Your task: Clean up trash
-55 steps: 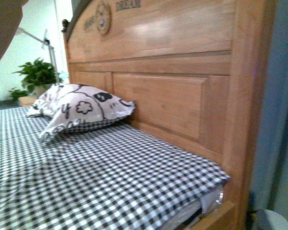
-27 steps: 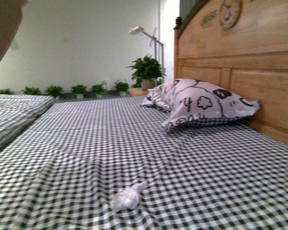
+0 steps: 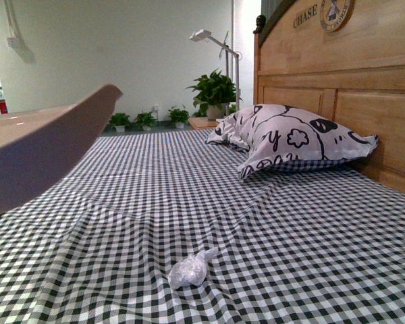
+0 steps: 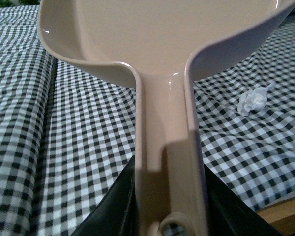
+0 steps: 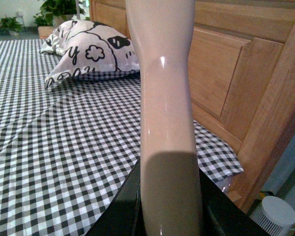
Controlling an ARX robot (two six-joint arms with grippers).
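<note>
The trash (image 3: pixel 189 270), a small crumpled white wad, lies on the black-and-white checked bed sheet near the front; it also shows in the left wrist view (image 4: pixel 253 100). My left gripper (image 4: pixel 169 206) is shut on the handle of the beige dustpan (image 4: pixel 157 44), held above the sheet to the left of the trash; the pan's edge shows in the front view (image 3: pixel 47 148). My right gripper (image 5: pixel 169 206) is shut on the beige brush handle (image 5: pixel 164 88), held over the bed's right side; the bristles are out of view.
A black-and-white patterned pillow (image 3: pixel 297 138) rests against the wooden headboard (image 3: pixel 351 81) at the right. The bed's right edge and a white round thing on the floor (image 5: pixel 278 212) show in the right wrist view. Potted plants (image 3: pixel 212 91) and a lamp stand behind.
The front view has swung left from the headboard to the open bed. The trash has come into view, and the dustpan now shows lower and further in at the left.
</note>
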